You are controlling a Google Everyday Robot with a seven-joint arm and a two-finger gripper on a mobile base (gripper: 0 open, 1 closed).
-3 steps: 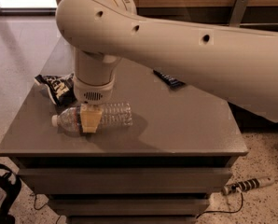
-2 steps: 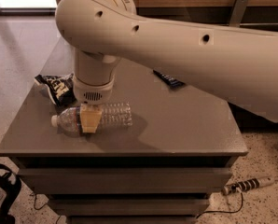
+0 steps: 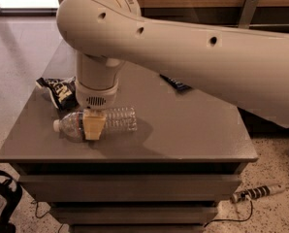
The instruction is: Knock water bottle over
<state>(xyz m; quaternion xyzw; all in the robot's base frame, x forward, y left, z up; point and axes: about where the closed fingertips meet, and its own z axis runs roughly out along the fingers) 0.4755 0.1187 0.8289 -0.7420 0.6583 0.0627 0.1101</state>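
The water bottle [image 3: 116,120] is clear and ribbed. It lies on its side on the grey cabinet top [image 3: 183,130], near the front left, with its white cap pointing left. My gripper [image 3: 94,126] hangs straight down from the big cream arm. Its tan tip sits right over the bottle's middle and hides part of it.
A dark blue snack bag [image 3: 59,92] lies just behind the bottle at the left edge. Another dark flat packet [image 3: 176,84] lies further back, half under the arm. A power strip [image 3: 256,193] lies on the floor at the right, and a black bag [image 3: 1,198] at the lower left.
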